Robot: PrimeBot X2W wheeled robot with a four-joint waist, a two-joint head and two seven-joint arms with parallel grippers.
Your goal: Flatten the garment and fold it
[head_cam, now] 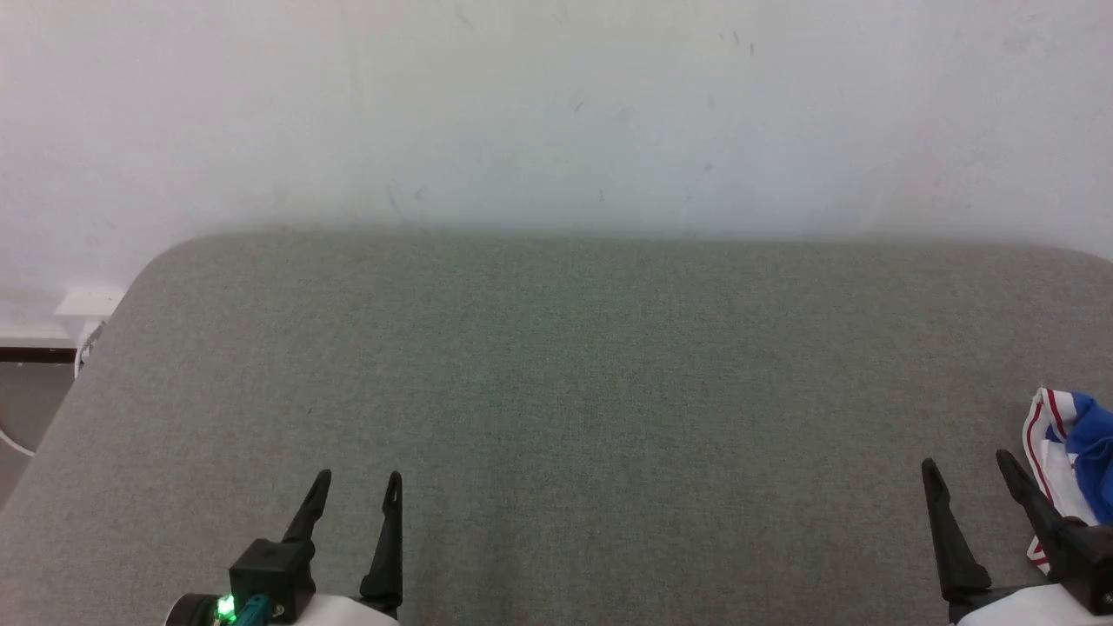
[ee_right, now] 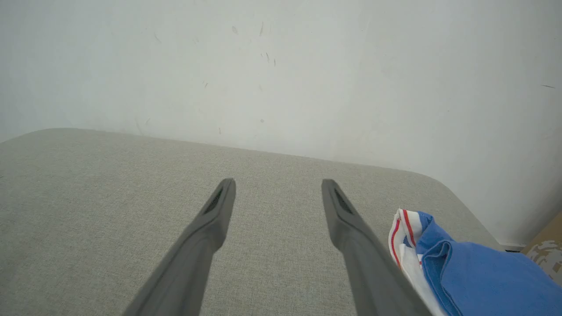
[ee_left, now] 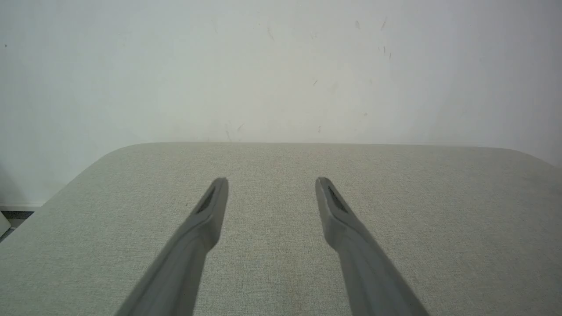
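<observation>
Open run of grey fabric-covered table [head_cam: 556,365] across left and centre. Crumpled jersey [head_cam: 1083,439] heaped at right edge, just beside right gripper [head_cam: 966,461]. White wall [head_cam: 556,113] closing off far side.

I'm seeing the garment [head_cam: 1091,452] showing bright blue at the right edge of the frame, its white part carrying thin red stripes. The desk [head_cam: 556,391] is showing a grey-green woven fleck. The wall [head_cam: 556,113] is looking white with small dark marks. A green light [head_cam: 226,607] is glowing on the black left gripper [head_cam: 360,475], lower left.

Left end effector [head_cam: 359,476] wide-jawed, right [head_cam: 966,458] likewise
</observation>
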